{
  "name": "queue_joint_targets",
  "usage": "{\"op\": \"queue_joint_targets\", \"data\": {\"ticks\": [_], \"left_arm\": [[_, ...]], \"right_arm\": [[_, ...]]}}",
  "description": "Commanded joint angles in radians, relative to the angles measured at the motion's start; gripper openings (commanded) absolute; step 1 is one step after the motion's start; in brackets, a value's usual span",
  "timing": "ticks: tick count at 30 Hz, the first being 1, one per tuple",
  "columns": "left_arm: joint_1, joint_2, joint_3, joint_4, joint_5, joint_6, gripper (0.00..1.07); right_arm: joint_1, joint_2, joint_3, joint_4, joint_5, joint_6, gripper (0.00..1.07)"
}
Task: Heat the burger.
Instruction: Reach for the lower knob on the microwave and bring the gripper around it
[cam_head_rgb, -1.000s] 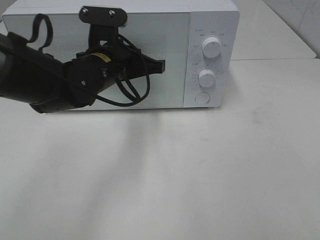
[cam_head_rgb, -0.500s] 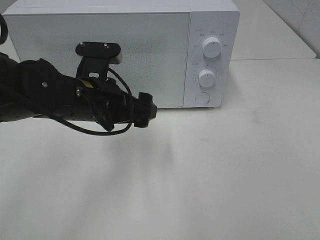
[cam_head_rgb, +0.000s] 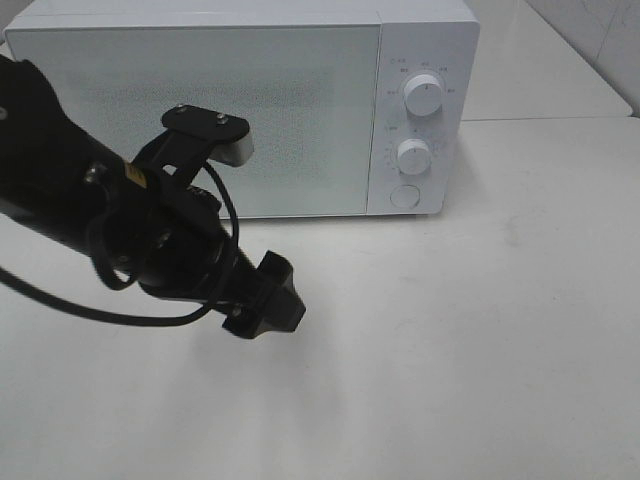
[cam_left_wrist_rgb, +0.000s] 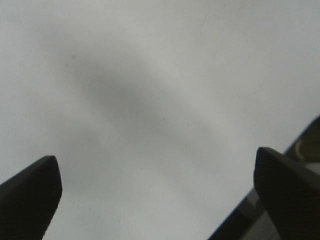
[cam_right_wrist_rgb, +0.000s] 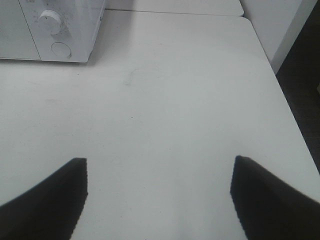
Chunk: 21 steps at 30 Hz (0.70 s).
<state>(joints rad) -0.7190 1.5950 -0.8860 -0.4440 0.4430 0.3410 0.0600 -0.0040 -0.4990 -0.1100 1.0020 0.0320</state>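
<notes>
The white table (cam_head_rgb: 480, 350) fills most of the room in front of me, and every part of it I can see is bare. At its far edge stands the white microwave (cam_head_rgb: 420, 30), its frosted door (cam_head_rgb: 300, 100) shut flat against the body. Nothing shows through the door.

The black left arm (cam_head_rgb: 60, 190) reaches in from the left and hangs above the table, near the door's lower edge but not touching it. The left gripper (cam_left_wrist_rgb: 155, 160) points down at the bare tabletop with its fingers spread wide and nothing between them. The right gripper (cam_right_wrist_rgb: 158, 165) sits off to the right, well clear of the oven. Its fingers are also apart and empty over bare table.

On the control panel, the upper knob (cam_head_rgb: 424, 95), the lower knob (cam_head_rgb: 413, 156) and the round button (cam_head_rgb: 405, 196) below them have nothing on or near them.

The burger is not in any view, so I cannot tell where it is. If it is already behind that shut door, I would judge the loading done, with only the knobs left to set. If it is not, the whole job is still to do.
</notes>
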Motion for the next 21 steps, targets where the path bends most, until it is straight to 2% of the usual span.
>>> {"op": "queue_joint_targets", "data": {"ticks": [1, 3, 4, 5, 6, 7, 8, 9, 10, 11, 12, 13, 14, 15, 16, 17, 18, 19, 20, 21], "left_arm": [[-0.001, -0.075, 0.002, 0.071, 0.166, -0.053, 1.01], [-0.001, -0.092, 0.002, 0.093, 0.186, -0.070, 1.01], [-0.001, -0.123, 0.002, 0.142, 0.219, -0.132, 1.01], [-0.001, -0.123, 0.002, 0.142, 0.219, -0.132, 1.01], [-0.001, -0.139, 0.002, 0.173, 0.237, -0.174, 1.01], [-0.001, -0.164, 0.002, 0.239, 0.269, -0.259, 1.01], [-0.001, -0.164, 0.002, 0.239, 0.269, -0.259, 1.01], [0.005, -0.177, 0.002, 0.283, 0.281, -0.308, 1.01], [0.005, -0.177, 0.002, 0.283, 0.281, -0.308, 1.01], [0.032, -0.195, 0.002, 0.347, 0.317, -0.384, 1.01], [0.084, -0.208, 0.002, 0.380, 0.362, -0.424, 1.01], [0.084, -0.208, 0.002, 0.380, 0.362, -0.424, 1.01], [0.118, -0.214, 0.002, 0.386, 0.387, -0.426, 1.01], [0.187, -0.219, 0.002, 0.382, 0.436, -0.413, 1.01], [0.187, -0.219, 0.002, 0.382, 0.436, -0.413, 1.01], [0.229, -0.219, 0.002, 0.382, 0.454, -0.405, 1.01], [0.304, -0.224, 0.002, 0.377, 0.495, -0.381, 1.01], [0.304, -0.224, 0.002, 0.377, 0.495, -0.381, 1.01], [0.382, -0.229, 0.002, 0.368, 0.535, -0.357, 1.01], [0.382, -0.229, 0.002, 0.368, 0.535, -0.357, 1.01]], "right_arm": [[-0.006, -0.028, 0.003, -0.004, -0.007, 0.008, 0.76], [-0.006, -0.028, 0.003, -0.004, -0.007, 0.008, 0.76], [-0.006, -0.028, 0.003, -0.004, -0.007, 0.008, 0.76], [-0.006, -0.028, 0.003, -0.004, -0.007, 0.008, 0.76], [-0.006, -0.028, 0.003, -0.004, -0.007, 0.008, 0.76], [-0.006, -0.028, 0.003, -0.004, -0.007, 0.008, 0.76], [-0.006, -0.028, 0.003, -0.004, -0.007, 0.008, 0.76], [-0.006, -0.028, 0.003, -0.004, -0.007, 0.008, 0.76], [-0.006, -0.028, 0.003, -0.004, -0.007, 0.008, 0.76], [-0.006, -0.028, 0.003, -0.004, -0.007, 0.008, 0.76], [-0.006, -0.028, 0.003, -0.004, -0.007, 0.008, 0.76], [-0.006, -0.028, 0.003, -0.004, -0.007, 0.008, 0.76], [-0.006, -0.028, 0.003, -0.004, -0.007, 0.008, 0.76], [-0.006, -0.027, 0.003, -0.004, -0.007, 0.008, 0.76], [-0.006, -0.027, 0.003, -0.004, -0.007, 0.008, 0.76], [-0.006, -0.027, 0.003, -0.004, -0.007, 0.008, 0.76], [-0.006, -0.027, 0.003, -0.004, -0.007, 0.008, 0.76], [-0.006, -0.027, 0.003, -0.004, -0.007, 0.008, 0.76], [-0.006, -0.027, 0.003, -0.004, -0.007, 0.008, 0.76], [-0.006, -0.027, 0.003, -0.004, -0.007, 0.008, 0.76]]}}
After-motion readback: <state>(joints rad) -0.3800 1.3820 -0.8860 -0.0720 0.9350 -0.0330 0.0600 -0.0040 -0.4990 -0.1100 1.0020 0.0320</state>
